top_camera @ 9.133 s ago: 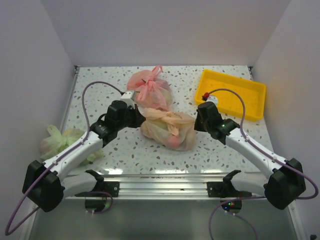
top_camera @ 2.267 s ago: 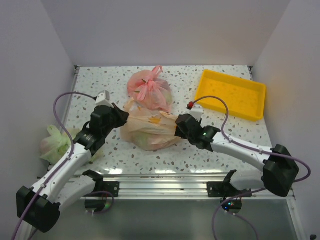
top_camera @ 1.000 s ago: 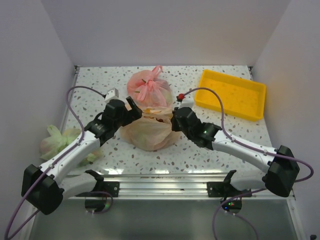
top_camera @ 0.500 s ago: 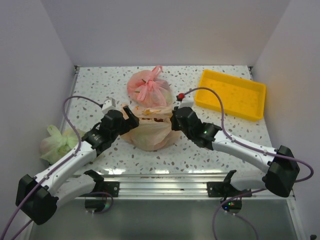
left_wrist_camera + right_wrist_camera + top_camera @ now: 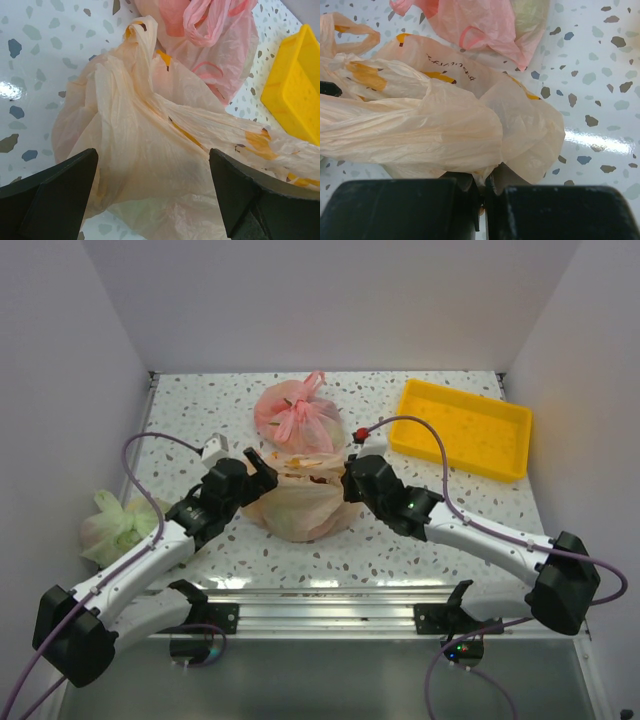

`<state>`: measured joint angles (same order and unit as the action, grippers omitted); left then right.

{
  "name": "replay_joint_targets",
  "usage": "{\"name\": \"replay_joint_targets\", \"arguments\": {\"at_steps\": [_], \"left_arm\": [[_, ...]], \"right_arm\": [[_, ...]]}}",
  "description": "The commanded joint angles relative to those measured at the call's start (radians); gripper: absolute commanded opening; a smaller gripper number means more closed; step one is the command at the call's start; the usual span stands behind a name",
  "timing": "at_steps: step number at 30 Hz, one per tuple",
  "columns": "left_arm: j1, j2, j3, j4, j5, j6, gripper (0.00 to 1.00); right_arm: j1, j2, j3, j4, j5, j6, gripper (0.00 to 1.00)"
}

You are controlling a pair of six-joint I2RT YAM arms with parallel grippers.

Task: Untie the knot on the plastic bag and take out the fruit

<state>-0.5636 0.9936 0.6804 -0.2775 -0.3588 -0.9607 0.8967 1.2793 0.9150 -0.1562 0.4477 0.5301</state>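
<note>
The peach-orange plastic bag lies crumpled in the middle of the table. My right gripper is at its right end, shut on a pinch of the bag's film. My left gripper stands open at the bag's left side; in the left wrist view its wide-apart jaws frame the bag without touching it. The knot is out of view; one handle loop lies loose. The fruit is hidden inside the bag; only a faint green tint shows through the film.
A smaller knotted pink bag sits right behind the peach bag, touching it. A yellow tray stands at the back right. A pale green bag lies at the left edge, beside my left arm. White walls close in three sides.
My left gripper has moved a little to the left and opened. The right gripper has moved left and up a little, pinching the film.
</note>
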Motion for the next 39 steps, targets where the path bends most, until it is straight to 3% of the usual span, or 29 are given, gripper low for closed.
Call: {"name": "replay_joint_targets", "arguments": {"at_steps": [1, 9, 14, 22, 29, 32, 35, 38, 39], "left_arm": [[-0.002, 0.016, 0.004, 0.050, -0.058, -0.032, 0.99], [0.033, 0.060, -0.041, 0.067, -0.071, -0.049, 0.91], [0.044, 0.040, -0.090, 0.058, -0.048, -0.044, 0.81], [0.045, -0.101, -0.231, -0.008, 0.003, -0.055, 0.73], [0.047, -0.202, -0.300, -0.042, 0.007, -0.070, 0.64], [0.048, -0.222, -0.285, -0.013, 0.017, -0.030, 0.56], [0.051, -0.207, -0.243, 0.032, 0.046, 0.028, 0.41], [0.059, -0.176, -0.182, 0.073, 0.070, 0.098, 0.22], [0.068, -0.162, -0.162, 0.083, 0.078, 0.135, 0.10]], "right_arm": [[0.005, -0.037, -0.008, 0.047, -0.018, -0.016, 0.00], [0.005, -0.041, -0.019, 0.067, -0.034, -0.039, 0.00], [-0.001, -0.047, -0.041, 0.027, 0.041, 0.011, 0.00], [-0.157, -0.061, -0.148, 0.012, -0.052, 0.237, 0.00], [-0.183, -0.057, -0.173, -0.008, -0.073, 0.275, 0.00], [-0.185, -0.057, -0.163, -0.028, -0.072, 0.263, 0.01], [-0.186, -0.057, -0.128, -0.046, -0.073, 0.213, 0.01], [-0.186, -0.060, -0.076, -0.059, -0.069, 0.142, 0.00], [-0.186, -0.061, -0.047, -0.062, -0.061, 0.122, 0.00]]}}
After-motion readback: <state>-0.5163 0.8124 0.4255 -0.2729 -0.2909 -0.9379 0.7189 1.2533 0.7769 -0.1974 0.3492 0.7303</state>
